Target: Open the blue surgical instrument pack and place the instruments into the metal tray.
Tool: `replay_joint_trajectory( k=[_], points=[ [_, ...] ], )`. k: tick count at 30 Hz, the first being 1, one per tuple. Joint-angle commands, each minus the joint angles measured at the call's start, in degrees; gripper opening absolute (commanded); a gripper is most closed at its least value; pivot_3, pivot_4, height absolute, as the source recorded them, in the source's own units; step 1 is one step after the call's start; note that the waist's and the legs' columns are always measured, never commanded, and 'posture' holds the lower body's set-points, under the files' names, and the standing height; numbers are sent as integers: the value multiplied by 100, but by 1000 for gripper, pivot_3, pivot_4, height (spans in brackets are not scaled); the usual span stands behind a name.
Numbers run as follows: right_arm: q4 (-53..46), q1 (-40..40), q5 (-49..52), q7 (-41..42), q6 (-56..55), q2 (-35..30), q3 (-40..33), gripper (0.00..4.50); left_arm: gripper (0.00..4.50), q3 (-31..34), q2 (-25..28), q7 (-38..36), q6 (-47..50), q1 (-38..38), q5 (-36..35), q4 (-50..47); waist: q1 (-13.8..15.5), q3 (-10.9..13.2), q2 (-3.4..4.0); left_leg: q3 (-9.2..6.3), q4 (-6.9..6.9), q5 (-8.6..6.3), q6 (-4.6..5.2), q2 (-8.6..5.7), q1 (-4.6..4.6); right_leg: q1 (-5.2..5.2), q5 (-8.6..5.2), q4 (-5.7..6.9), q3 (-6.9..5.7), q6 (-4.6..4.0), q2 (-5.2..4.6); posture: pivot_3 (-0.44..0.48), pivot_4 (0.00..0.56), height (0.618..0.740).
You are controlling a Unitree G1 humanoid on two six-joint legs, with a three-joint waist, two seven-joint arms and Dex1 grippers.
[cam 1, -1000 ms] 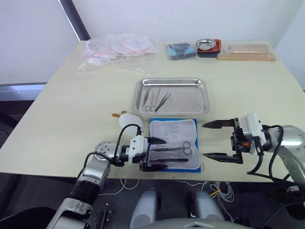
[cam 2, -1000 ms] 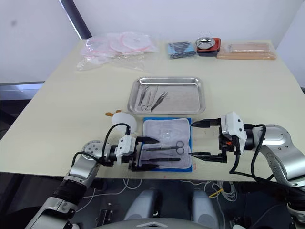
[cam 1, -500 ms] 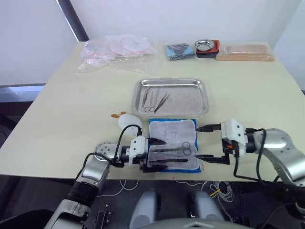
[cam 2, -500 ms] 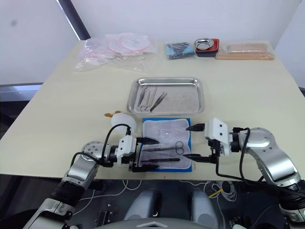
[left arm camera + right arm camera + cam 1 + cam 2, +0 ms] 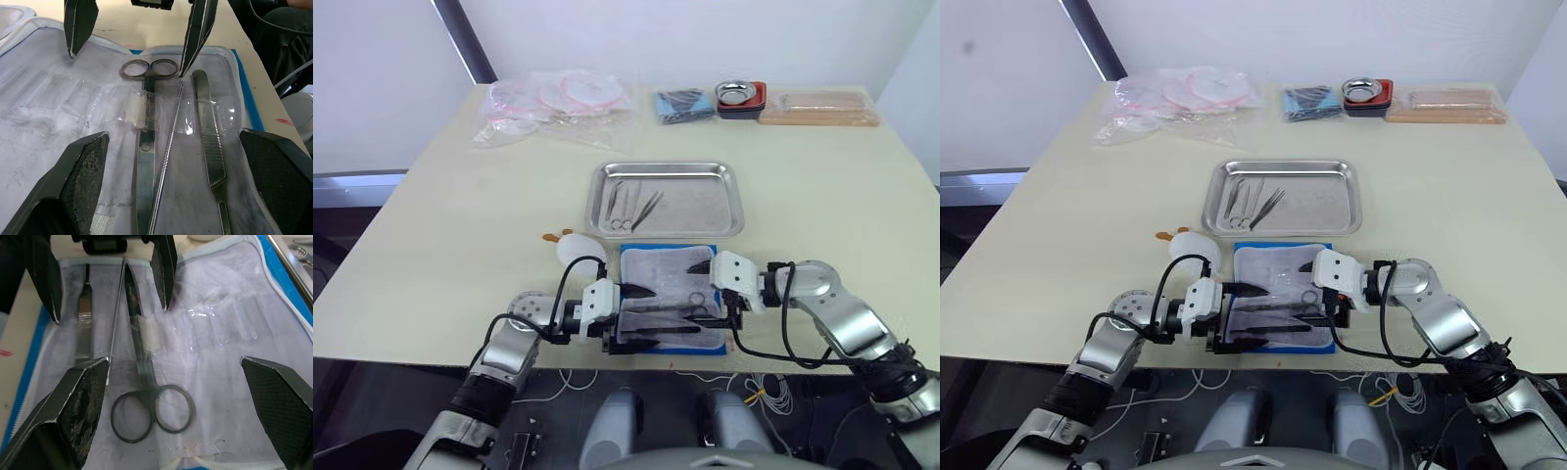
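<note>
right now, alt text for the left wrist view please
Silver ring-handled scissors, a thin probe and a flat-handled tool lie under clear sleeves on the open blue pack's white lining, between the left gripper's open black fingers. The right gripper faces them, open.

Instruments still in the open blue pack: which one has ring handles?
The scissors, held under a clear sleeve of the blue surgical instrument pack. The thin probe and flat-handled tool beside them are straight, without rings.

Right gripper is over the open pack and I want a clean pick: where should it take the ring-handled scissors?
Probably at the ring handles, coming down from above. They lie flat and bare at the right gripper's end of the pack, while a clear sleeve pins the shank, so draw them out ring-end first.
</note>
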Motion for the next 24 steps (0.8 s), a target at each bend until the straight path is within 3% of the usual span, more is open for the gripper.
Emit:
replay_joint_trajectory(
  k=[1, 6, 9, 10, 12, 17, 24],
  points=[
    [211, -274, -225, -61, 320, 137, 201, 4500, 4488, -337, 125, -11, 364, 284, 380, 342, -6, 0, -1, 0, 0, 0, 0, 0, 0, 0, 0, 0, 0, 0, 0, 0, 150, 740],
    [355, -400, -585, -19, 460, 50, 468, 4500, 4488, -336, 146, 7, 382, 307, 377, 306, -11, -6, -3, -3, -3, 0, 0, 2, 4, -2, 0, 1, 1, 0, 2, 0, 150, 740],
    [327, -390, -580, 125, 466, -6, 549, 3726, 4500, -338, 143, 20, 379, 308, 383, 317, -12, -11, -8, -7, -3, 0, 0, 2, 6, -2, 0, 1, 1, 0, 1, 0, 150, 740],
    [303, -383, -565, 146, 479, -6, 552, 3437, 4500, -336, 140, 29, 379, 305, 385, 327, -13, -12, -9, -7, -3, 0, 0, 2, 6, -2, 0, 1, 1, 0, 1, 0, 150, 740],
    [276, -377, -563, 177, 469, -9, 557, 2285, 4500, -332, 134, 44, 378, 300, 389, 345, -14, -13, -9, -10, -3, 0, 0, 4, 6, -2, -1, 1, 3, 0, 0, 0, 150, 740],
    [262, -363, -561, 247, 429, -47, 544, 120, 4500, -330, 136, 63, 379, 311, 393, 366, -15, -15, -12, -13, -3, 0, 0, 4, 8, -2, 0, 1, 3, 0, -1, 0, 150, 740],
    [172, -361, -520, 292, 308, -53, 518, 45, 4500, -327, 146, 58, 361, 313, 401, 418, -15, -18, -16, -16, -3, 0, 0, 7, 8, -3, -1, 1, 4, 0, -3, 0, 150, 740]
  ],
)
